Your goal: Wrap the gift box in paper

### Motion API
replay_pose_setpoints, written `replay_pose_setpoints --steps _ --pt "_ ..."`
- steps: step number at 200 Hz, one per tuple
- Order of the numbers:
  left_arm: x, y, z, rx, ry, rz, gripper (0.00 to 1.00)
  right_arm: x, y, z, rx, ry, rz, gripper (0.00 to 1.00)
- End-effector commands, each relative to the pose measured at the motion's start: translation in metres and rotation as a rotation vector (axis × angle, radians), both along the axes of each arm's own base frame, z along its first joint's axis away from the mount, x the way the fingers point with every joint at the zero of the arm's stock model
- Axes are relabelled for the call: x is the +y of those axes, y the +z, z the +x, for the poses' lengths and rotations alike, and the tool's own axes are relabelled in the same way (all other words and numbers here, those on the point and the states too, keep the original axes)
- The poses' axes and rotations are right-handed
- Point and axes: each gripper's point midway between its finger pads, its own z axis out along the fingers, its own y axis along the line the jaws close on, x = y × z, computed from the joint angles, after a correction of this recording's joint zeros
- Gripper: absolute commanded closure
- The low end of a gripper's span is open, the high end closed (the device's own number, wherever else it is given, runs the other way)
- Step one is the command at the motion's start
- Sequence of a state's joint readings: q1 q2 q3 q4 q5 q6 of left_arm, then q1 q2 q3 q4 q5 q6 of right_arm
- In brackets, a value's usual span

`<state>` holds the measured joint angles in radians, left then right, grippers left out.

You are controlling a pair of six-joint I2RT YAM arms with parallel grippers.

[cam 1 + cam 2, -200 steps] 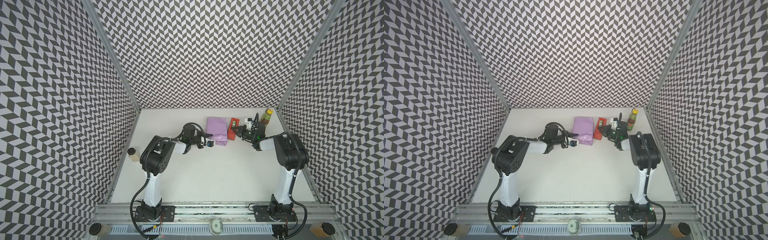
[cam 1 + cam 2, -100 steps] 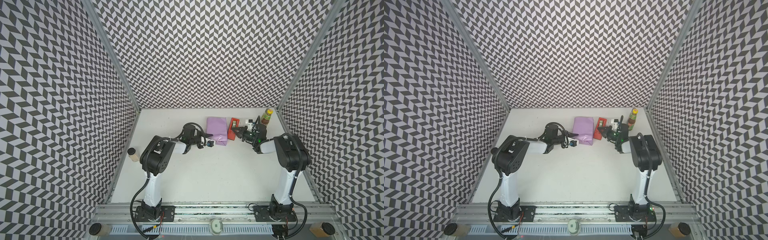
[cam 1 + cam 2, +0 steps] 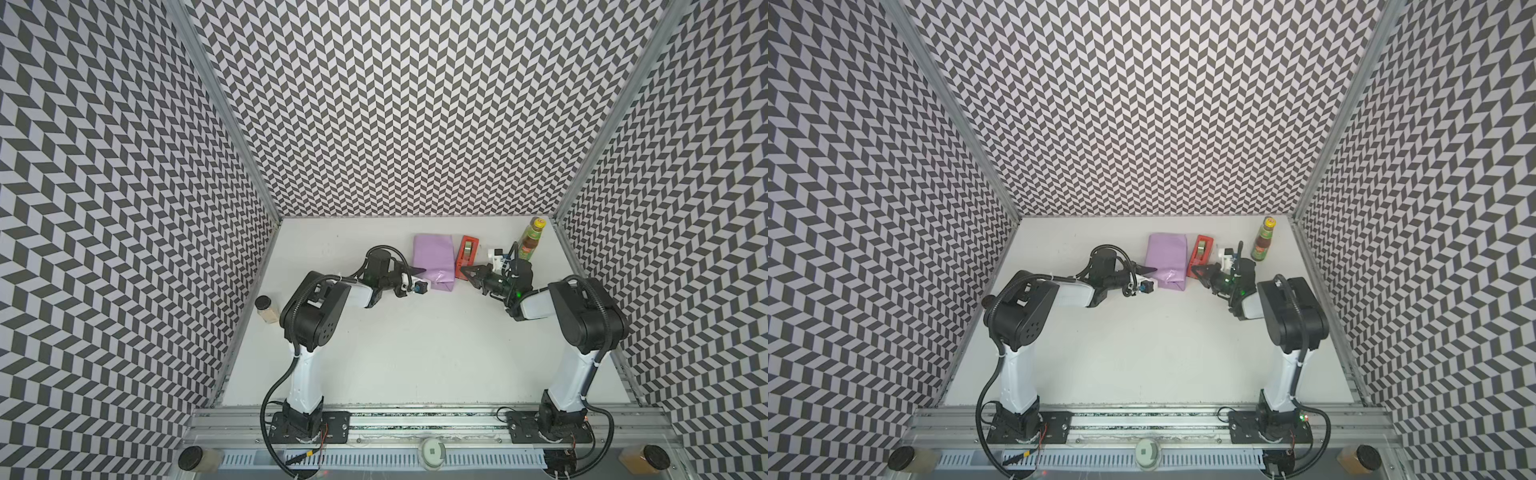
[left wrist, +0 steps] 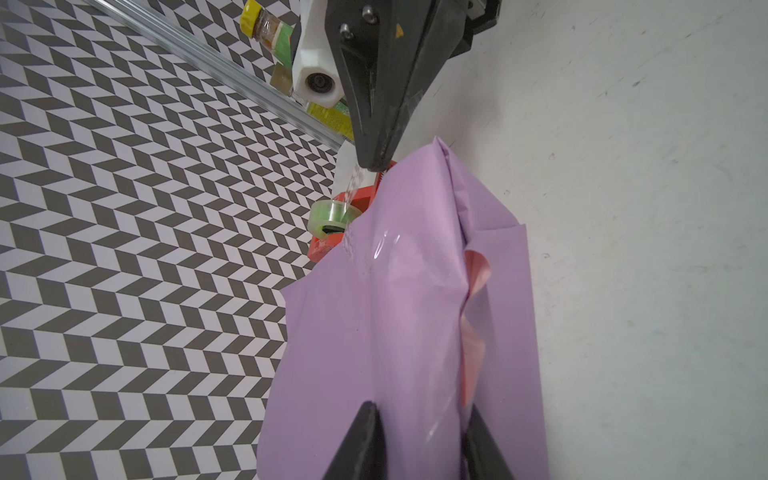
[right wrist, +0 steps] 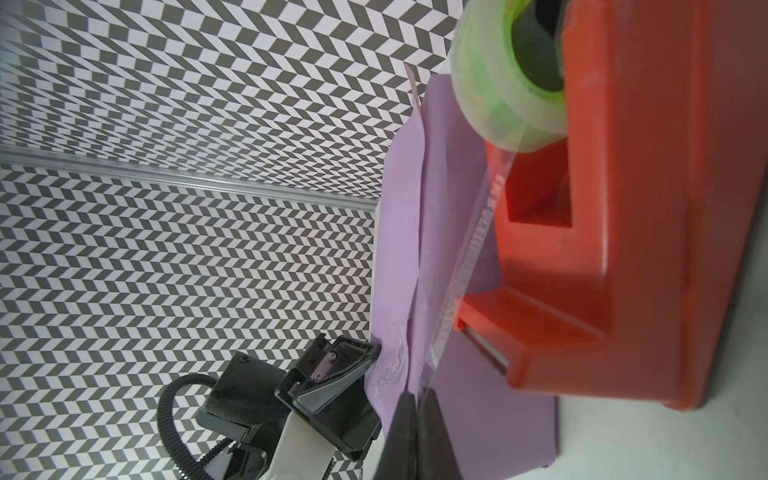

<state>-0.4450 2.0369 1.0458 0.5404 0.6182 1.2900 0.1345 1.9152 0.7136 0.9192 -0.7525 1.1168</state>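
tape could foul itself

your left end effector (image 4: 422,424) pinches a fold of the creased, glossy lilac paper (image 3: 432,259) at the back of the bench (image 3: 415,353); the gift box is unseen, presumably inside. just beside it stands the blocky red dispenser (image 3: 463,266). your right end effector (image 5: 417,401), pressed together, pinches clear tape (image 5: 461,266); a crooked pull could stick it to itself.

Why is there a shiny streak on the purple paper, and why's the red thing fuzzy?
In the left wrist view, light glares off a glossy patch of the paper; in the right wrist view, the red tape dispenser sits very near the lens, so it looks soft, and the tape strip is see-through.
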Motion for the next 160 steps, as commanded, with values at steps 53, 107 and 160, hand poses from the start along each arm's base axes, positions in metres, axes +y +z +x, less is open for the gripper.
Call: replay_pose_setpoints --steps 53,107,160 --pt "0.015 -0.061 -0.014 0.19 0.04 0.111 0.69 0.003 -0.037 -0.008 0.032 -0.002 -0.112 1.0" --pt "0.015 -0.061 -0.014 0.19 0.04 0.111 0.7 -0.021 -0.075 -0.004 0.135 -0.107 -0.324 1.0" --pt "0.015 -0.061 -0.014 0.189 0.042 0.111 0.7 -0.032 -0.101 -0.002 0.208 -0.165 -0.415 1.0"
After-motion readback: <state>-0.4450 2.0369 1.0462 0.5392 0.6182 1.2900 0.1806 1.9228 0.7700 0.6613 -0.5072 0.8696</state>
